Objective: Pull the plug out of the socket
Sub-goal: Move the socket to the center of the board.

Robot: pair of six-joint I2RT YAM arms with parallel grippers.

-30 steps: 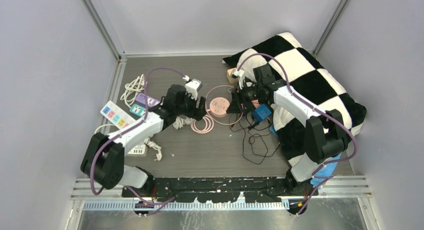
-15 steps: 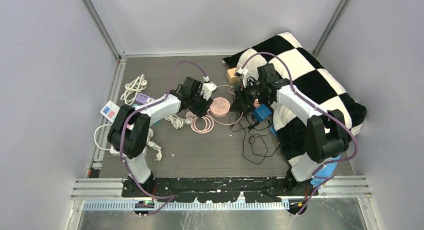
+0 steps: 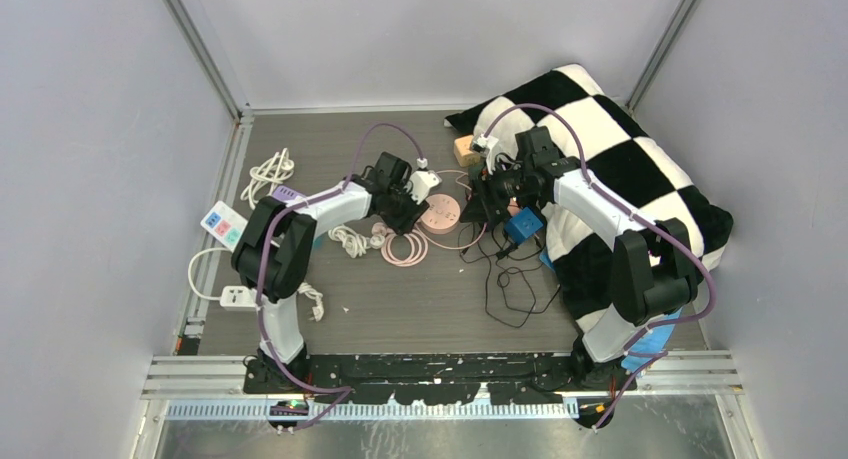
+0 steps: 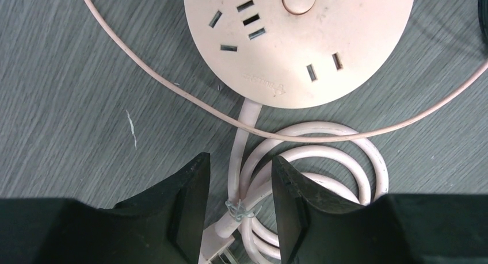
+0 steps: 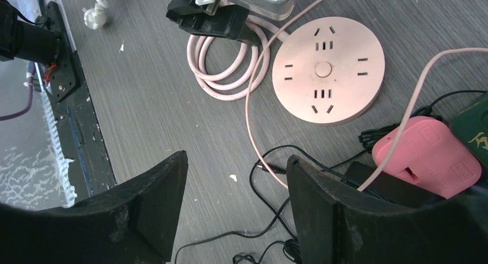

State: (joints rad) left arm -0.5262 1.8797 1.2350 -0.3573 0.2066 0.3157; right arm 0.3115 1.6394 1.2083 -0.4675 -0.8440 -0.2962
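Our left gripper (image 4: 239, 162) stands half-spread astride the pink cord (image 4: 244, 117), not visibly pinching it, just beside the round pink plastic socket disc (image 4: 288, 74) lying between both arms. Every slot we see there is empty, so we judge the plug already out. Our right gripper (image 5: 236, 160) hangs spread wide just right of the disc, holding nothing.

a: how much of the round socket (image 4: 299, 45) shows from the left wrist?
b: not all; the upper edge cuts off its top. the coiled cord (image 4: 339, 160) runs down behind the left pincer (image 4: 239, 166), so its low end is hidden.
a: and from the right wrist?
b: the pink block (image 5: 426, 155) sits partly behind the right pincer (image 5: 237, 163), and the green thing (image 5: 476, 129) is cut by the right edge; can't tell what it is.
a: from above?
b: both pincers' tips are too small to read.
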